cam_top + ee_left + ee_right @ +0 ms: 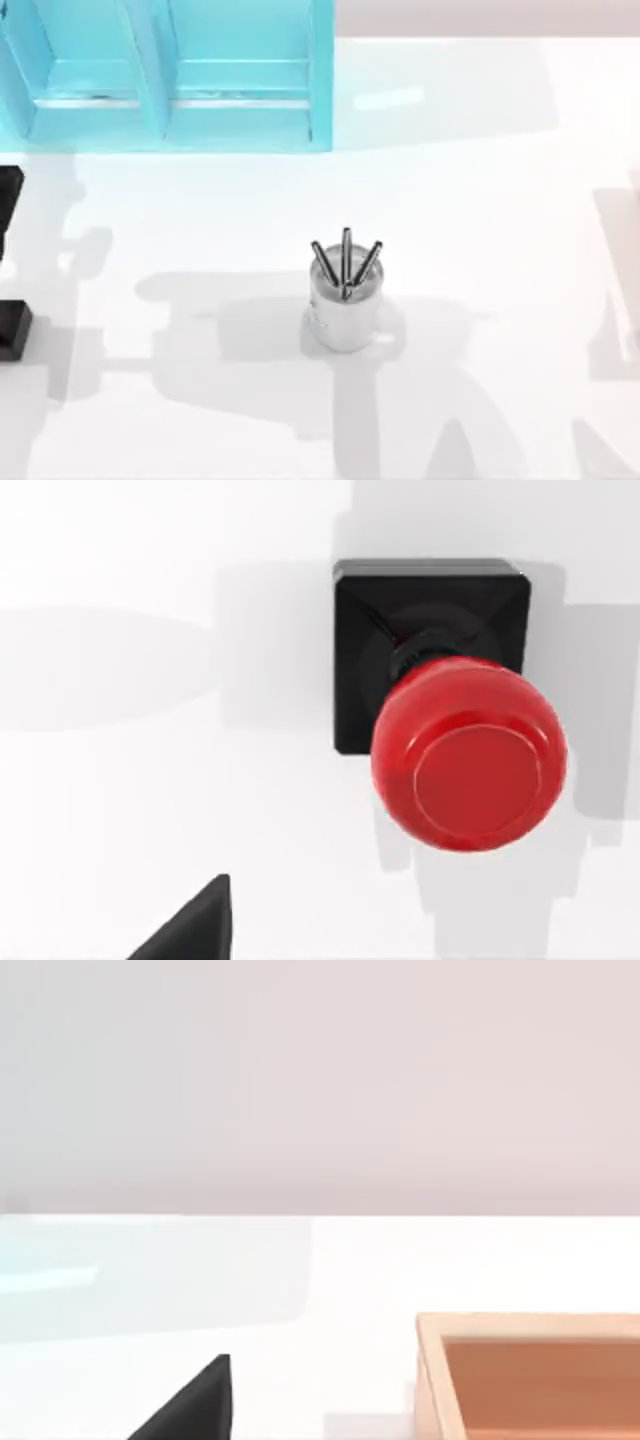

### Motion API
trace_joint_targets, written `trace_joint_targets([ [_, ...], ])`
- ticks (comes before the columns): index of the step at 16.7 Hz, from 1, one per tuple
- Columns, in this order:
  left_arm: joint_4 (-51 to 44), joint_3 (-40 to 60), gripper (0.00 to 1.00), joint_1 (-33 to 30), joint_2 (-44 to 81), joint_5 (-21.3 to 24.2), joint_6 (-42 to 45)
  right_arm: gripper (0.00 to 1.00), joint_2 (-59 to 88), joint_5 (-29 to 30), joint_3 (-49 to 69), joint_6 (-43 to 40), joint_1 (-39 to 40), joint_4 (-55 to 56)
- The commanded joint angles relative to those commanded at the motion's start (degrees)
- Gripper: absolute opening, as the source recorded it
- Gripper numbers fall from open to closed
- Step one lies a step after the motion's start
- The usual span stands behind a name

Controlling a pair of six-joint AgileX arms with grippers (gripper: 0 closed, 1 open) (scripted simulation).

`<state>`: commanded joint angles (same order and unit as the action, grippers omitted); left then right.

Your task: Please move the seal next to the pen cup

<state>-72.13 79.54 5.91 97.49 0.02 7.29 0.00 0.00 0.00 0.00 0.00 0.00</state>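
The step in hand looks like the approach to the pick-up: nothing is grasped yet. The left wrist view looks almost straight down on the seal (440, 710), which stands upright on the bare white counter (150, 780), red knob over its black square base. A dark fingertip pokes into that view well clear of the seal, so the left gripper hovers above it; whether it is spread or closed I cannot tell.

The pen cup (345, 310) stands upright near the middle of the counter, three pens (346, 260) fanning out. Black arm parts sit at the counter's left edge, probably the left arm.

Next, the gripper needs to descend, centre on the knob or neck, and close. The right arm is parked near a wooden tray (530, 1375).
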Motion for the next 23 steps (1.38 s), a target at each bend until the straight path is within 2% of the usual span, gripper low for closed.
trace_joint_targets([
  [8, 19.3, -14.1, 1.0, 0.4, 4.6, 0.0, 0.3, 1.0, 0.0, 0.0, 0.0, 0.0, 0.0, 0.0],
  [14, 21.4, -16.0, 1.0, 0.4, 5.4, 0.0, 0.4, 1.0, 0.0, 0.0, 0.0, 0.0, 0.0, 0.0],
  [23, 21.4, -16.0, 0.32, 0.4, 5.4, 0.0, 0.4, 1.0, 0.0, 0.0, 0.0, 0.0, 0.0, 0.0],
])
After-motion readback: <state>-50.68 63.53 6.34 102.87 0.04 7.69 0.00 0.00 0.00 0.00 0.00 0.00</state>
